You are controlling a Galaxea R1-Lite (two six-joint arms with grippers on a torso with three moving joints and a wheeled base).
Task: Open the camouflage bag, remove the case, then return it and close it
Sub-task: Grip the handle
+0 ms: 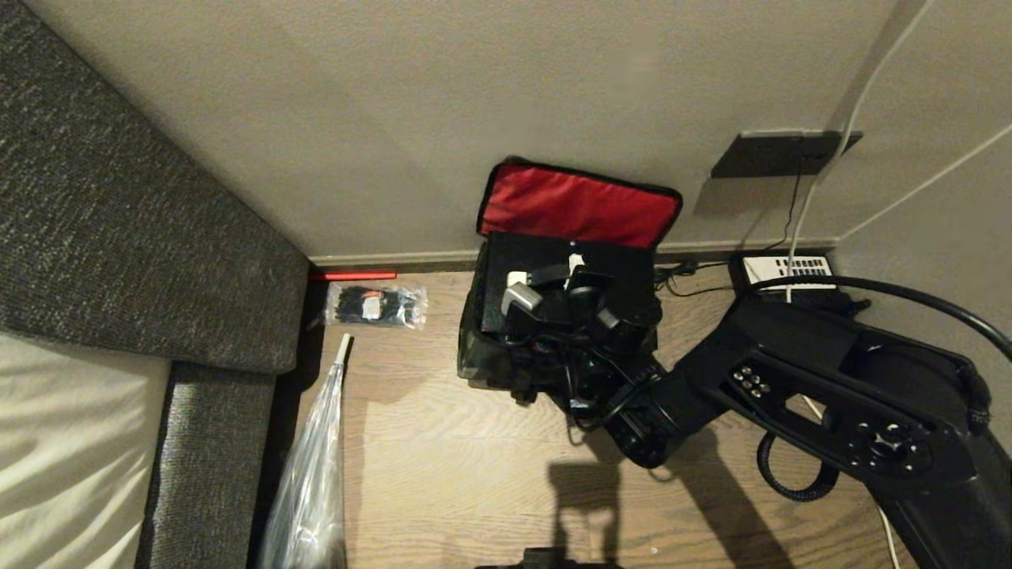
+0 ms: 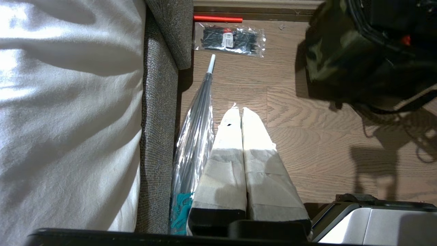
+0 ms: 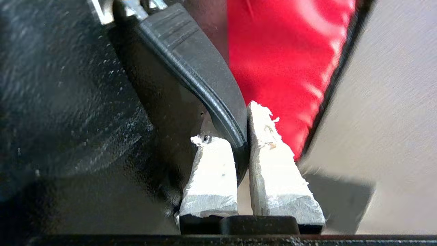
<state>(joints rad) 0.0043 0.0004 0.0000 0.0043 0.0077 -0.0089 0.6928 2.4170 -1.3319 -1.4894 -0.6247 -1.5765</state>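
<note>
The camouflage bag [image 1: 474,357] stands open on the wood floor against the wall, its red lid lining [image 1: 577,207] propped upright. The black case [image 1: 538,253] sits tilted over the bag's mouth. My right gripper [image 1: 547,274] reaches in from the right and is over the case. In the right wrist view, the right gripper [image 3: 239,136] is shut on the case's black handle [image 3: 198,65], with the case body [image 3: 68,102] on one side and the red lining [image 3: 283,61] behind. The left gripper [image 2: 238,111] hangs shut and empty over the floor, well left of the bag [image 2: 341,51].
A packet of black cable ties [image 1: 375,306] and a red stick [image 1: 352,276] lie by the skirting. A clear folded umbrella [image 1: 312,474] leans along grey upholstery [image 1: 158,276]. A desk phone [image 1: 787,270] and cables sit to the right of the bag, under a wall plate [image 1: 779,154].
</note>
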